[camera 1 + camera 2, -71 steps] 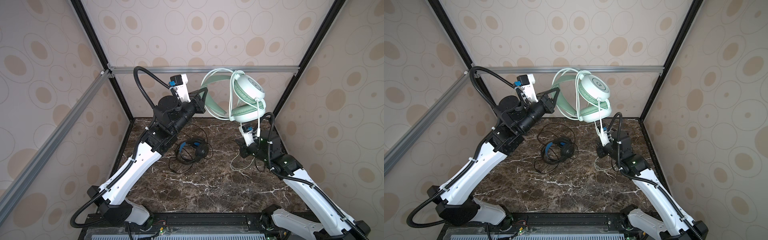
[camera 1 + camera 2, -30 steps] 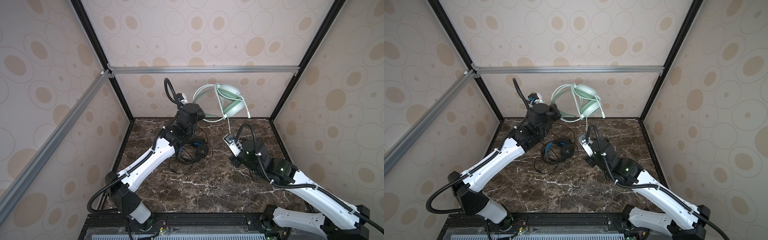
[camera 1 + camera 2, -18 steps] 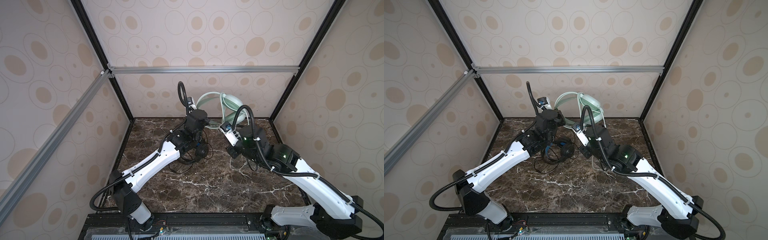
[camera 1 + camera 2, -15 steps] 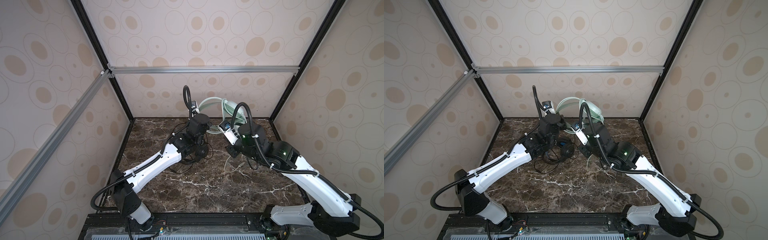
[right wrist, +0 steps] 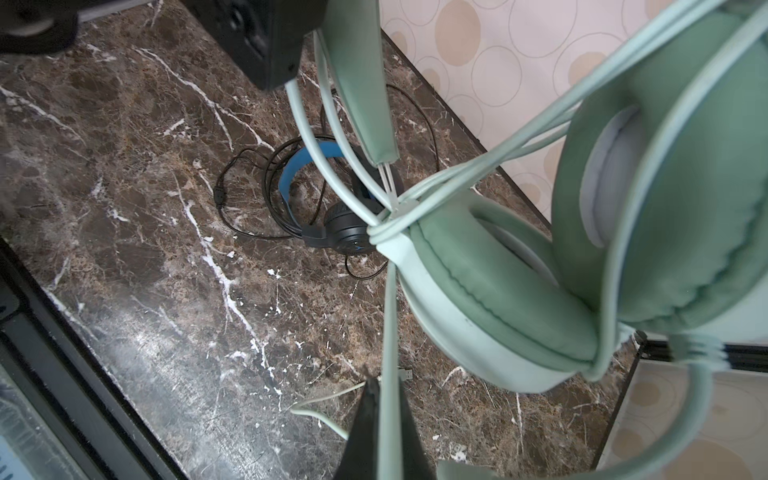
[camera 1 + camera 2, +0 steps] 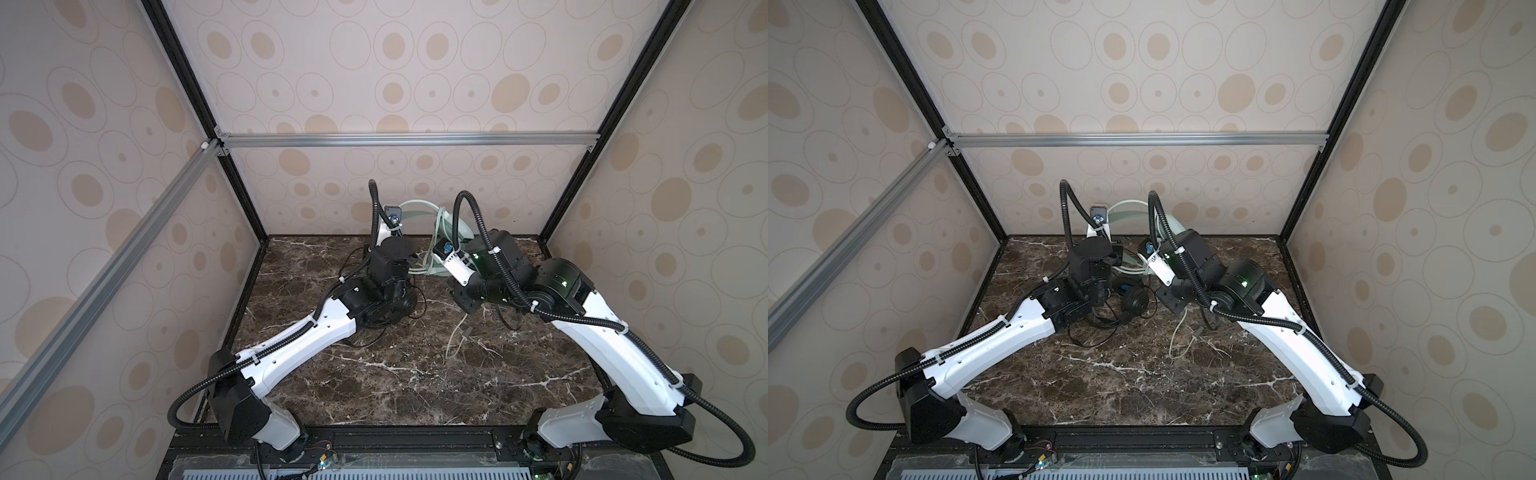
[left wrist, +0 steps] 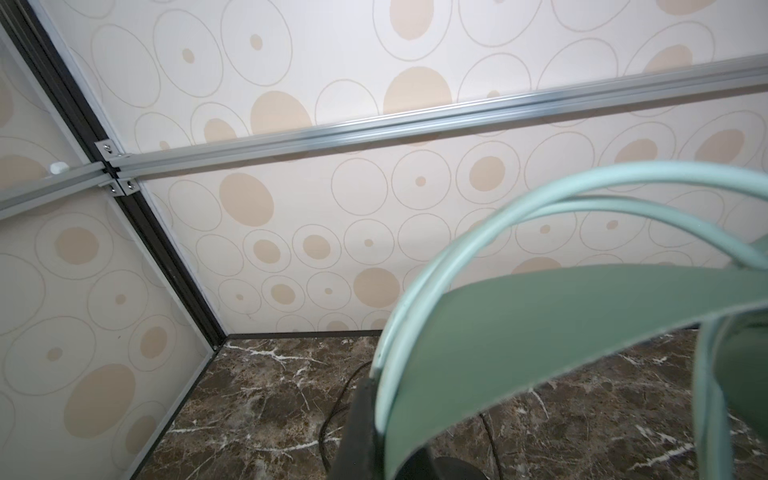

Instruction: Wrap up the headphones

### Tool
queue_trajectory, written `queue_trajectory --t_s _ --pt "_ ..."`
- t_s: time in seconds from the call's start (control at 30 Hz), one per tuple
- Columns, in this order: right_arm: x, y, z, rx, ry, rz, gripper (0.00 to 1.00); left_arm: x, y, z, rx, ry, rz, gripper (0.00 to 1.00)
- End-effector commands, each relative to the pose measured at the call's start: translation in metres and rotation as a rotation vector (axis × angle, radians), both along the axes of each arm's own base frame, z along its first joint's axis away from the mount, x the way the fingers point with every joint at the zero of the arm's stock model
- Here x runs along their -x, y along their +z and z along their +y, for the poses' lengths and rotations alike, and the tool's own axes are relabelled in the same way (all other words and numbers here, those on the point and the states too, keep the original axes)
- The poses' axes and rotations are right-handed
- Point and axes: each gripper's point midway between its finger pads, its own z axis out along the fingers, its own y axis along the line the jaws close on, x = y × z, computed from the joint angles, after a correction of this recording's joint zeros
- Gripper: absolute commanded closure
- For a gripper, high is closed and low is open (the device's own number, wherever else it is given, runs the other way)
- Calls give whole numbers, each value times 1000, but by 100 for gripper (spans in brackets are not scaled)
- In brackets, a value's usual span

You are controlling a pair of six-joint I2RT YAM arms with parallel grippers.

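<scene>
Lowered: the mint-green headset (image 6: 415, 212) now hangs low at the back

Left arm (image 6: 307, 340) and right arm (image 6: 602, 345) have sunk together, bringing it to mid-frame in both top views; the black headset (image 6: 1134, 302) lies just below on the marble table (image 6: 1142, 386). Two headsets, two arms. Left wrist view: left gripper (image 7: 386, 449) pinches the green headband (image 7: 540, 332). Right wrist view: right gripper (image 5: 386, 415) pinches the pale cord (image 5: 389, 324).
</scene>
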Motion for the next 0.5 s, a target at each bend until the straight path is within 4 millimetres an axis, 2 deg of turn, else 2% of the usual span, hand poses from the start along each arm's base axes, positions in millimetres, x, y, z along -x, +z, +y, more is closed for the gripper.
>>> queue_trajectory --t_s 0.0,0.27,0.47 --pt "16 13 -7 -26 25 21 100 3 16 21 -43 102 -38 100" --pt "21 8 -33 104 11 5 99 4 24 19 -120 111 -52 100" --pt "8 20 -40 189 8 -77 99 0 27 -2 -169 1 -32 100"
